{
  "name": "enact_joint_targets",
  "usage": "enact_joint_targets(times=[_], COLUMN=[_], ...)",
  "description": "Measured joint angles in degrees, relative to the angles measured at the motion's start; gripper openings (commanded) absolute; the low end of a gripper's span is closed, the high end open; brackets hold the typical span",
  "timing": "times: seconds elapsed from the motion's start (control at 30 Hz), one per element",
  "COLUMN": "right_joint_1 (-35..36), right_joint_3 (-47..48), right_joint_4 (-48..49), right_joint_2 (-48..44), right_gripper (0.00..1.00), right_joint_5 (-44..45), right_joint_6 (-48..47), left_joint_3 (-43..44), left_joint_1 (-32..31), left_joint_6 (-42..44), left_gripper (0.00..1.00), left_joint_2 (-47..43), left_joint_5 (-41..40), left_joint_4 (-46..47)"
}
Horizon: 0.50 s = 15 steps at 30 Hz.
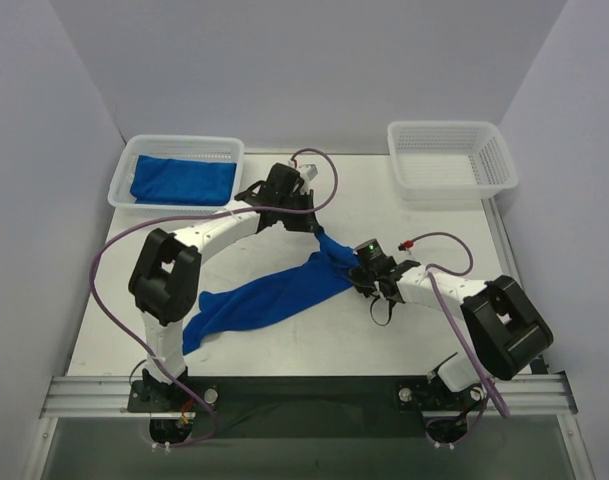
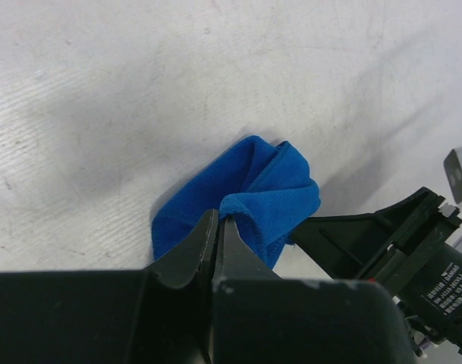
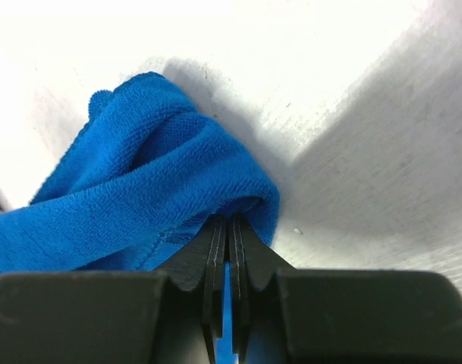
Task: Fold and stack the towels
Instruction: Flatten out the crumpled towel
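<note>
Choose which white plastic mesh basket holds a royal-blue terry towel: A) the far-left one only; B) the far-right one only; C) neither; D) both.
A: the royal-blue terry towel lies in the far-left white plastic mesh basket, while the far-right white plastic mesh basket shows only its own mesh floor.

Right end effector [image 3: 227, 227] pinching bunched blue towel [image 3: 151, 186] above table [image 3: 352, 114].

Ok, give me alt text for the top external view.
Both arms pinch one end of a blue towel, left pincer and right pincer shut on it, its rest trailing across the white table. A second towel lies in the left basket.
</note>
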Motion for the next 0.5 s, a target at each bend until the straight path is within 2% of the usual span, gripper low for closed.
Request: enact_joint_targets(times=[0.13,0.23,0.5], right_joint_1=[-1.5,-2.8,-3.4], right_joint_3=[0.0,1.9,21.4], right_joint_4=[-0.2,-2.5,-16.7], right_joint_2=[-1.7,-4.2,-7.5], right_gripper=[0.00,0.00,0.00], right_joint_5=[-1.5,-4.0,-8.7], right_joint_6=[-6.2,-15.3,-45.0], left_joint_3=[1.7,4.6,13.7], left_joint_1=[1.8,4.2,7.6], left_joint_6=[1.4,2.8,9.2], left_gripper=[0.00,0.00,0.00], left_joint_2=[0.0,-0.3,-6.6], left_joint_5=[-2.0,-4.3,-12.7], left_joint_4=[-2.2,-4.1,-9.6])
